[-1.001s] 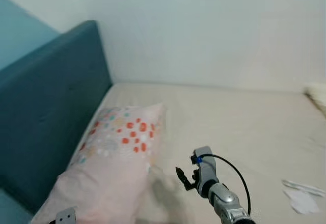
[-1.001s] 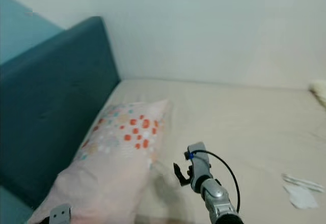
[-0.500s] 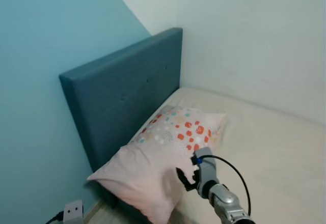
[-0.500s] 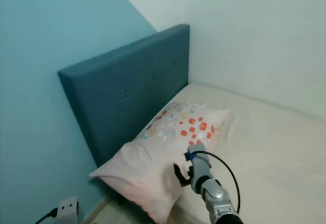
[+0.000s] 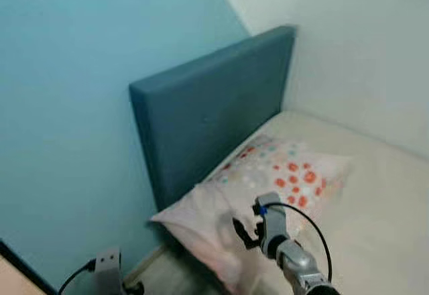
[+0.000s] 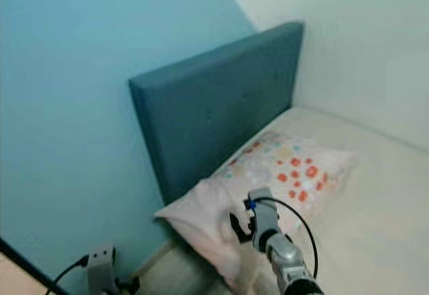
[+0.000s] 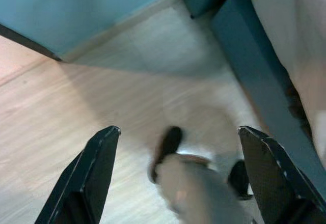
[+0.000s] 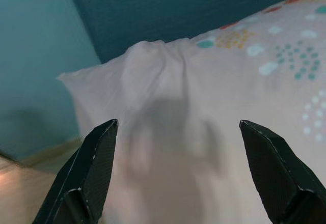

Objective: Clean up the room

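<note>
Below right gripper (image 8: pixel 175 173), fingers spread: pillow (image 8: pixel 214 107), apart.

Teal wall (image 5: pixel 74 107) on the left meets a white wall (image 5: pixel 362 47) at the corner, with a dark blue padded headboard (image 5: pixel 208 114) standing against the teal one. Cream-sheeted bed (image 5: pixel 382 194) runs out from the headboard along the white wall. Low on the teal wall, a grey plug or adapter (image 5: pixel 107 267) with a black cable (image 5: pixel 75 278) sits just above pale wood floor (image 7: pixel 61 127); a pale skirting strip (image 7: pixel 25 43) runs along the wall's foot, and something blurred and dark-tipped lies over the floor, not identifiable.
</note>
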